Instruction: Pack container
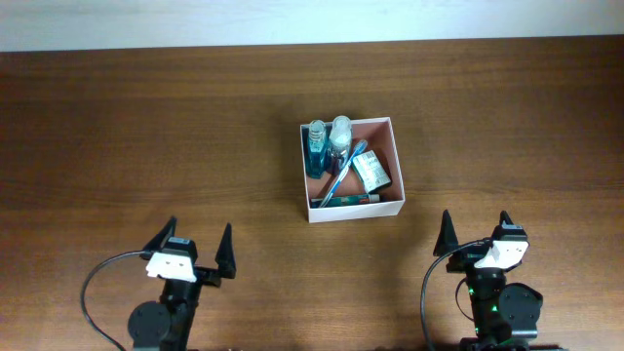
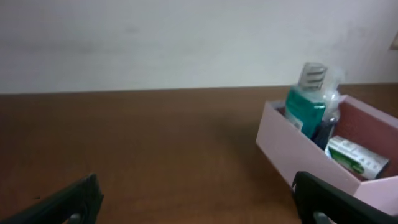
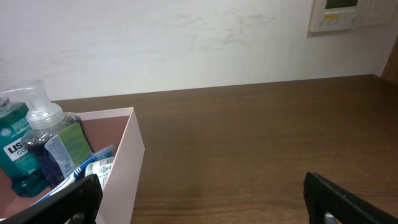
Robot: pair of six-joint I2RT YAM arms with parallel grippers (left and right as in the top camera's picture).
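The container (image 1: 395, 156) is a square white-walled box with a pinkish-brown inside, at the table's middle. It holds a teal mouthwash bottle (image 1: 316, 148), a clear pump bottle (image 1: 339, 136), a blue toothbrush (image 1: 341, 174), a small green-and-white box (image 1: 370, 171) and a toothpaste tube (image 1: 346, 199). My left gripper (image 1: 196, 255) is open and empty at the near left. My right gripper (image 1: 476, 238) is open and empty at the near right. The container shows at the right of the left wrist view (image 2: 292, 149) and the left of the right wrist view (image 3: 127, 168).
The wooden table (image 1: 146, 136) stretches round the container. A white wall (image 3: 186, 43) lies behind the far edge, with a wall panel (image 3: 339, 14) at upper right.
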